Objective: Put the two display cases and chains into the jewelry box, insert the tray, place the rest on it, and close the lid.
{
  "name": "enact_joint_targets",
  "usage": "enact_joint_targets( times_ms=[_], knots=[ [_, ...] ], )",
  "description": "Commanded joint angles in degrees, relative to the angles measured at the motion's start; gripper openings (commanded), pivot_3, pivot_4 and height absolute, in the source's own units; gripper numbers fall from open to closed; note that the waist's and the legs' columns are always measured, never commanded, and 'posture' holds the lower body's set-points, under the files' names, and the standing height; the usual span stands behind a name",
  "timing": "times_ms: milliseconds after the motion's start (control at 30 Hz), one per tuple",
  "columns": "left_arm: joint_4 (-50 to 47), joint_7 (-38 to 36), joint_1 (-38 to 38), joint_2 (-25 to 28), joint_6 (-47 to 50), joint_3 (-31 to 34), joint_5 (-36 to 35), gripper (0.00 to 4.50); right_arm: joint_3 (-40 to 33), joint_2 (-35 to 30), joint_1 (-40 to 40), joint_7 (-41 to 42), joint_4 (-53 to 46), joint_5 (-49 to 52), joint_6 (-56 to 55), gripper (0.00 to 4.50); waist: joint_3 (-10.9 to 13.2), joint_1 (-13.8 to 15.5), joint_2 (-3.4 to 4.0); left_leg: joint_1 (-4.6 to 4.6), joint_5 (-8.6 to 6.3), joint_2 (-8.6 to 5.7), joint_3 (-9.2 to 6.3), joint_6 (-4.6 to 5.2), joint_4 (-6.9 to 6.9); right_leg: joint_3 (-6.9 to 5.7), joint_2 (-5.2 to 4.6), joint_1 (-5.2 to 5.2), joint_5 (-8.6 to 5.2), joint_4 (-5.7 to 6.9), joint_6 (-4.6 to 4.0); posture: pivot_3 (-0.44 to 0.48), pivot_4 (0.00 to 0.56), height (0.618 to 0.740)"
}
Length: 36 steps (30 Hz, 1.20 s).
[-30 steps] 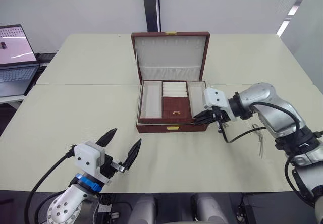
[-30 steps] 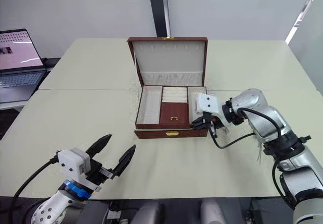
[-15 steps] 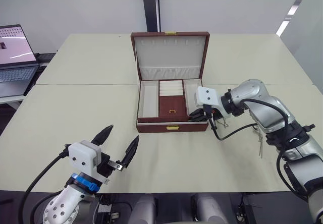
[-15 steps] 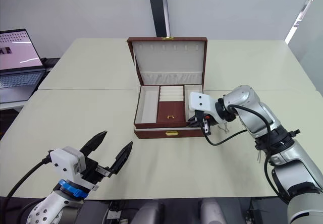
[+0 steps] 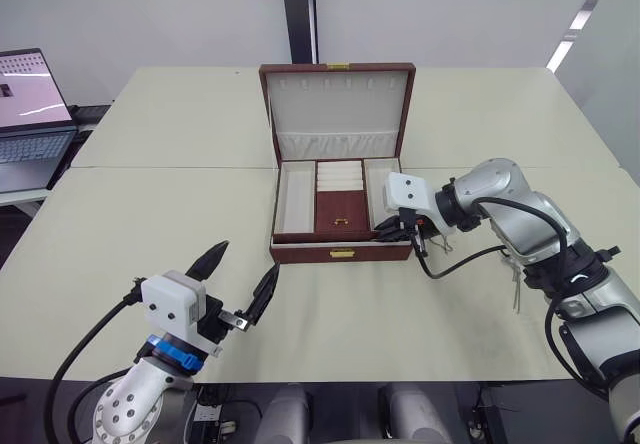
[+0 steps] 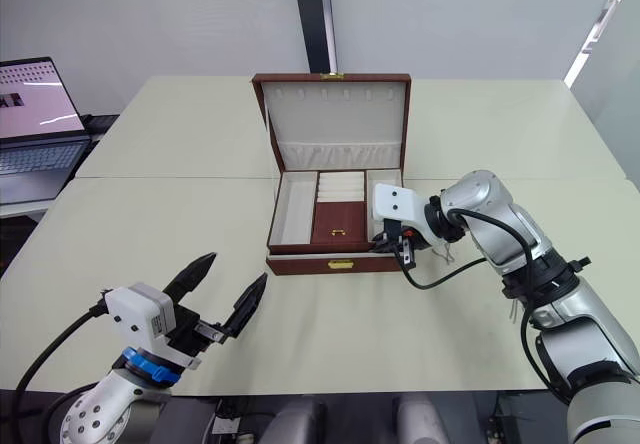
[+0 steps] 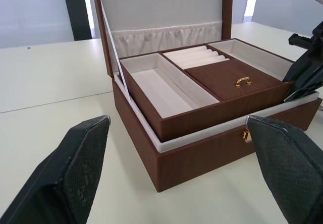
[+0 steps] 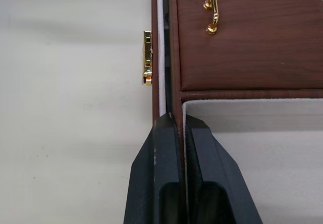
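Note:
The brown jewelry box (image 5: 340, 254) stands open mid-table with its lid (image 5: 338, 104) upright. Inside it sits the tray (image 5: 340, 209), with cream compartments and a brown flap bearing a gold handle (image 8: 212, 15). My right gripper (image 5: 400, 230) is shut on the tray's front wall at the right compartment; one finger (image 8: 160, 173) is wedged between tray and box wall, the other inside the compartment. My left gripper (image 5: 247, 259) hangs open over the table in front of the box, empty. A thin chain (image 5: 516, 282) lies on the table to the right. The display cases are hidden.
An open laptop (image 5: 30, 114) sits on a side table at the far left. A seam (image 5: 170, 168) runs across the table behind the box's front half. A dark post (image 5: 298, 14) rises behind the lid.
The tray, tilted and forward a second ago, now sits level but still proud of the box's rim, my right gripper having moved left with it. My left gripper shifted slightly.

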Motion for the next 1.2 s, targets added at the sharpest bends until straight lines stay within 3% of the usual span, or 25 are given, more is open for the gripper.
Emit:
enact_joint_targets(
  times_ms=[33, 200, 500, 600, 667, 767, 1067, 1200],
  knots=[
    [-0.87, -0.12, 0.32, 0.1, -0.59, 0.38, -0.27, 4.5, -0.73, -0.02, -0.63, 0.24, -1.13, -0.04, -0.79, 0.03, 0.0, 0.0, 0.0, 0.0, 0.0, 0.0, 0.0, 0.0, 0.0, 0.0, 0.0, 0.0, 0.0, 0.0, 0.0, 0.0, 0.15, 0.74],
    [-0.75, -0.11, 0.74, -0.22, -1.08, -0.05, 0.03, 4.5, -1.23, 0.24, -1.04, 0.77, -0.61, 0.11, -1.66, 0.03, 0.0, 0.0, 0.0, 0.0, 0.0, 0.0, 0.0, 0.0, 0.0, 0.0, 0.0, 0.0, 0.0, 0.0, 0.0, 0.0, 0.15, 0.74],
    [-2.22, 1.35, -0.85, -0.16, 0.8, -0.81, 0.08, 4.5, -6.08, 1.92, -3.81, 0.33, 2.05, 3.96, -0.67, 2.26, 0.0, -0.01, 0.0, 0.01, 0.0, 0.0, 0.01, 0.0, 0.0, 0.01, 0.0, 0.0, 0.0, 0.01, 0.0, 0.0, 0.15, 0.74],
    [-2.62, 1.83, -1.75, 0.06, 1.74, -1.0, -0.16, 4.5, -9.93, 5.21, -3.77, -1.43, 5.06, 7.5, -0.47, 3.02, 0.0, -0.02, 0.0, 0.01, 0.0, 0.01, -0.01, 0.0, -0.02, 0.0, 0.01, 0.0, 0.0, 0.0, 0.0, 0.0, 0.15, 0.74],
    [-2.6, 1.87, -2.07, 0.15, 2.07, -0.9, -0.31, 4.5, -11.74, 6.99, -3.47, -2.05, 6.4, 8.9, -1.61, 3.02, 0.0, -0.09, 0.0, 0.03, 0.0, 0.01, 0.0, 0.0, -0.02, 0.0, 0.01, 0.01, 0.0, 0.01, 0.0, 0.0, 0.15, 0.74],
    [-2.53, 1.78, -2.64, 0.28, 2.59, -0.65, -0.58, 4.5, -13.91, 10.62, -3.36, -6.65, 10.83, 8.57, -5.1, 2.51, 0.0, -0.13, 0.0, 0.03, 0.0, 0.02, 0.0, 0.0, -0.02, 0.01, 0.02, -0.01, 0.0, 0.02, 0.0, 0.0, 0.15, 0.74],
    [-2.15, 1.55, -3.66, 0.33, 3.23, -0.54, -0.73, 4.5, -14.03, 17.04, -0.21, -12.7, 17.95, 7.18, -12.03, 0.17, 0.0, -0.16, 0.01, 0.01, 0.0, 0.01, 0.0, -0.01, -0.02, 0.02, 0.02, -0.03, 0.0, 0.04, 0.0, 0.0, 0.15, 0.74],
    [-1.94, 1.47, -4.31, 0.33, 3.25, -0.52, -0.69, 4.5, -11.41, 17.74, 3.22, -12.83, 20.85, 4.21, -15.57, 0.04, -0.01, -0.16, 0.01, 0.04, 0.0, 0.01, 0.0, -0.01, -0.02, 0.01, 0.02, -0.01, 0.0, 0.05, -0.01, 0.0, 0.15, 0.74]
  ],
)
